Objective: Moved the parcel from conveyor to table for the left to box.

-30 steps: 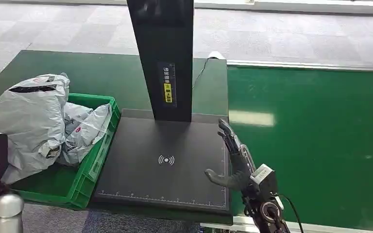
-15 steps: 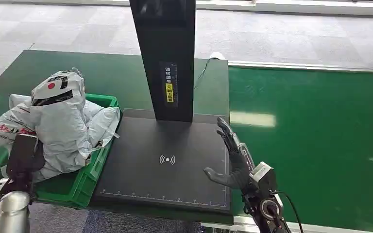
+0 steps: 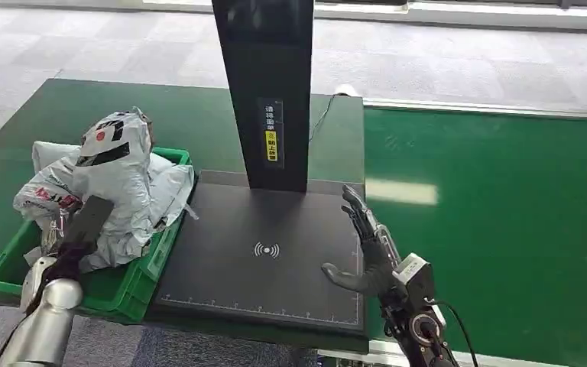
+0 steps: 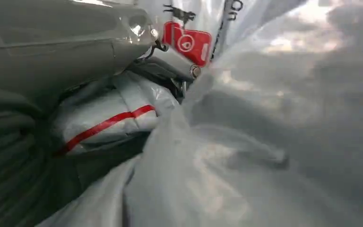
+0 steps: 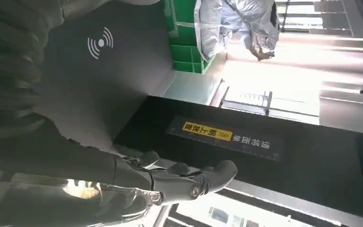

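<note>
The left robot hand (image 3: 72, 237), at seven o'clock, grips the grey parcel (image 3: 118, 172) over the green box (image 3: 134, 287); the right robot hand (image 3: 363, 248), at five o'clock, hovers open-fingered by the black scan pad (image 3: 267, 252); the conveyor (image 3: 489, 222) lies at three o'clock.

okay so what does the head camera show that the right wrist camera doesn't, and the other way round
Head view alone: the green conveyor belt, the left hand against the grey parcel, and the green table under the crate.

Right wrist view alone: a close look along the right hand's fingers, held straight with nothing in them, and bright metal framing behind the column.

Both: the right hand, the black scanner pad with its white wave mark, the black column with its yellow label, and the green crate holding grey parcels.
</note>
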Controlling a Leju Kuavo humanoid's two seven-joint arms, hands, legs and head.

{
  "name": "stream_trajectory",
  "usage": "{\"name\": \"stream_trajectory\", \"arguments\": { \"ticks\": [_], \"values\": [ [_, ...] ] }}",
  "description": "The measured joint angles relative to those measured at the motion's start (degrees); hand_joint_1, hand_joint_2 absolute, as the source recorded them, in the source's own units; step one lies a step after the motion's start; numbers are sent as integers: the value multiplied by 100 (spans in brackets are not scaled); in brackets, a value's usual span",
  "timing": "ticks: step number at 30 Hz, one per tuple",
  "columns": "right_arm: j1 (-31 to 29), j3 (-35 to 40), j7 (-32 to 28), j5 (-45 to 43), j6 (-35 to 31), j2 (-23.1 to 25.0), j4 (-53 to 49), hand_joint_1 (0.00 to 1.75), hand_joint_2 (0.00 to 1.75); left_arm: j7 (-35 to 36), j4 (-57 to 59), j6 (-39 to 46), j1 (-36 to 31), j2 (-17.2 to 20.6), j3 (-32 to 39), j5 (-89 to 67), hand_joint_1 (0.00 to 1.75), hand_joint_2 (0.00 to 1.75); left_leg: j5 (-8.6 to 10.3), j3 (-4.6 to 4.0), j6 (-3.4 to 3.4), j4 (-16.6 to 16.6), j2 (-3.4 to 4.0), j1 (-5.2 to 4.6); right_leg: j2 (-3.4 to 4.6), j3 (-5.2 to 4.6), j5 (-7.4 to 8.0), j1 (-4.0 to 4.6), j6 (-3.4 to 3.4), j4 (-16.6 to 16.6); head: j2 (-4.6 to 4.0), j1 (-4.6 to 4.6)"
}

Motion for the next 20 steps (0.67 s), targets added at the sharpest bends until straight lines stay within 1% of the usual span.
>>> {"name": "stream_trajectory", "arguments": {
  "ticks": [1, 2, 3, 4, 8, 12, 17, 20],
  "values": [
    [-3, 0, 2, 0, 0, 0, 0, 0, 175, 57, 81, 11, -39, 22, -33, -104, 175, 175, 0, 5, 0, 0, -2, 1, -2, 3, 0, 0, -1, 0, 0, 0],
    [-3, 0, 4, 2, 0, 2, 0, 0, 175, 84, 157, 24, -66, 39, -59, -187, 138, 175, 1, 7, -1, -1, -3, 1, -3, 6, 0, 0, -1, 0, 0, 0],
    [-3, 0, 7, 4, 0, 2, 0, 0, 175, 86, 205, 63, -83, 48, -70, -230, 105, 175, 2, 10, -3, -2, -3, 2, -3, 9, 0, 0, -2, 1, 0, -2],
    [-3, 0, 11, 13, 0, 2, 0, 0, 175, 83, 242, 98, -100, 48, -72, -232, 0, 175, 3, 14, -4, -3, -2, 3, -3, 12, 0, 1, -3, 1, 0, 0],
    [-2, 0, 24, 20, 0, 2, 0, 0, 175, -65, 249, 323, -106, 35, -63, -117, 0, 175, 12, 20, -6, -3, -2, 5, -2, 18, 4, 2, -8, 2, 0, -2],
    [1, 0, 24, 24, 0, 2, -2, 0, 175, -377, 46, 550, -3, -63, 50, 311, 0, 175, 15, 19, -6, -2, 0, 4, -1, 15, 5, 2, -7, 3, 0, 0],
    [2, 0, 13, 28, -15, 2, -4, 0, 175, -1010, -466, 809, 266, -263, 171, 1067, 0, 175, 15, -6, -5, 2, 4, 2, 1, -2, 8, 1, -4, 3, 0, 0],
    [1, 0, -20, 33, -55, 2, -2, 0, 175, -1485, -878, 1190, 440, -400, 208, 1459, 0, 175, 14, -31, -5, 3, 11, 1, 17, -31, 15, 2, 0, 3, 0, 0]
  ]
}}
